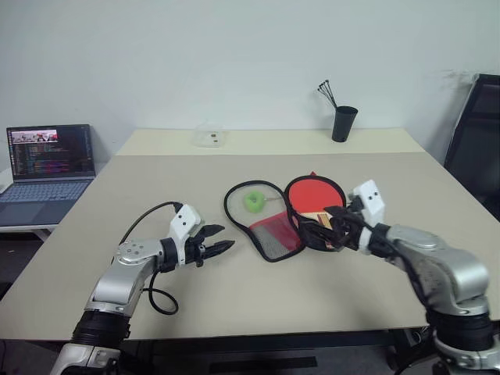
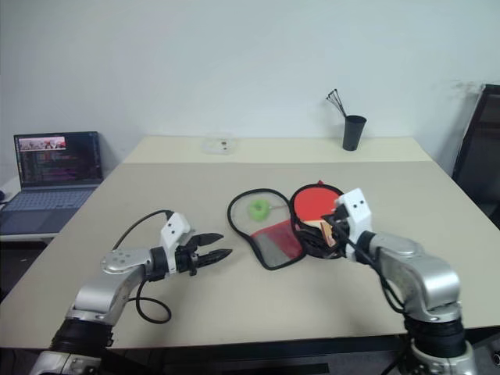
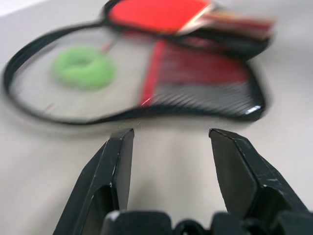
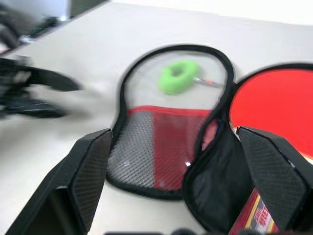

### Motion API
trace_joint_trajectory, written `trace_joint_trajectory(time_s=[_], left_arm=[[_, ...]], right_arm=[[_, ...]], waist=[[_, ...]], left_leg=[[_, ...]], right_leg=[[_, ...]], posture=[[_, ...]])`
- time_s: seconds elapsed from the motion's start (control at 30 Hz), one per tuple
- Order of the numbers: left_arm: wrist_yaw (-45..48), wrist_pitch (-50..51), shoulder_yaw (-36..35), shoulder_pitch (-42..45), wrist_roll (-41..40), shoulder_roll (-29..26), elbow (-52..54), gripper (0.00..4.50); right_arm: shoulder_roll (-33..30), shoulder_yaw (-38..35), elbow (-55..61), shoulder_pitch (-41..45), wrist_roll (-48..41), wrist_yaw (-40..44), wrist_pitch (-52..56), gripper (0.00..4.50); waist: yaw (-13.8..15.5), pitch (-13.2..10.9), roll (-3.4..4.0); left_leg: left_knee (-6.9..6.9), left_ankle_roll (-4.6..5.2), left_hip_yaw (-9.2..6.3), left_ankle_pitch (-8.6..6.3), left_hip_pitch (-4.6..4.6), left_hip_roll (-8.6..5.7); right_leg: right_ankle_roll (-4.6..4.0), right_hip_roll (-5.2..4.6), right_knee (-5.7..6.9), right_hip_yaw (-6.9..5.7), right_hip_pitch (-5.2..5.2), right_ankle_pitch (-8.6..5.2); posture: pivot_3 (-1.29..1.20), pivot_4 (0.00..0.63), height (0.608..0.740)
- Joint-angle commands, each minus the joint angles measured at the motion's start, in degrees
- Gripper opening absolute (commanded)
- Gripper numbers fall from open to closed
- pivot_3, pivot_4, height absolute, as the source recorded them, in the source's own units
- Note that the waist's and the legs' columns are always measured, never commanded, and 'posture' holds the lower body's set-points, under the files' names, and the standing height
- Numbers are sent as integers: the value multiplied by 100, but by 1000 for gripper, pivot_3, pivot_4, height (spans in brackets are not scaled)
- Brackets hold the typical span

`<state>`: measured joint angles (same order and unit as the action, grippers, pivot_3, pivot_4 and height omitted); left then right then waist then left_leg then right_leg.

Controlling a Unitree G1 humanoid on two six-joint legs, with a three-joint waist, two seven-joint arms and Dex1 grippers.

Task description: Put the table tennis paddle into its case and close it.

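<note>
Beige table (image 1: pixel 234 305): paddle (image 1: pixel 315 192) lies in the open case (image 1: pixel 269 226), both grippers, left (image 1: pixel 221 247) and right (image 4: pixel 186 161), spread empty, zipping remains.

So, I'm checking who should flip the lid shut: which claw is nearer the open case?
Right. The right claw hangs open just over the case at the paddle's handle end; the left claw hangs half open, apart above the table beside the lid.

Red paddle (image 1: pixel 312 192) lies in the unzipped case (image 1: pixel 269 226).
</note>
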<state>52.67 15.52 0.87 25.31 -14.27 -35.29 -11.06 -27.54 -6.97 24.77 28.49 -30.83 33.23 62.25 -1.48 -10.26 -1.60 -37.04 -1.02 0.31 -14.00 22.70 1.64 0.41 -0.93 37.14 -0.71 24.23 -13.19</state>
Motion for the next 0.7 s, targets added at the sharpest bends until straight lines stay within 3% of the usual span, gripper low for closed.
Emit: trace_joint_trajectory(time_s=[0.03, 0.2, 0.53, 0.7], left_arm=[[-387, -140, -10, 405, 321, 73, -468, 1709], [-523, -147, 93, 777, 476, 358, -1025, 32], [-641, -285, 146, 1238, 609, 863, -1891, 32], [-756, -617, 209, 1833, 679, 1416, -2644, 32]], right_arm=[[-370, -123, 267, 92, -381, 333, 65, 4500], [-419, -92, 162, 132, -394, 136, 0, 4500], [-419, -28, 206, 50, -432, -82, -71, 4500], [-507, -30, 183, -4, -422, -68, -124, 4500]], waist=[[2, 0, -1], [2, 0, -1], [7, 0, -1], [39, 0, -3]], left_leg=[[0, 0, 0, 0, 0, 0], [2, 0, 6, 0, 3, -3], [-1, 0, 4, 0, 7, -3], [-4, 0, 2, 0, 10, -8]], right_leg=[[0, 0, 2, 0, 0, 0], [1, 1, -3, 3, 1, 0], [2, -1, -1, 0, 1, 1], [4, -4, -1, -1, 1, 3]], posture=[[0, 150, 740], [0, 150, 740], [0, 150, 740], [0, 150, 740]])
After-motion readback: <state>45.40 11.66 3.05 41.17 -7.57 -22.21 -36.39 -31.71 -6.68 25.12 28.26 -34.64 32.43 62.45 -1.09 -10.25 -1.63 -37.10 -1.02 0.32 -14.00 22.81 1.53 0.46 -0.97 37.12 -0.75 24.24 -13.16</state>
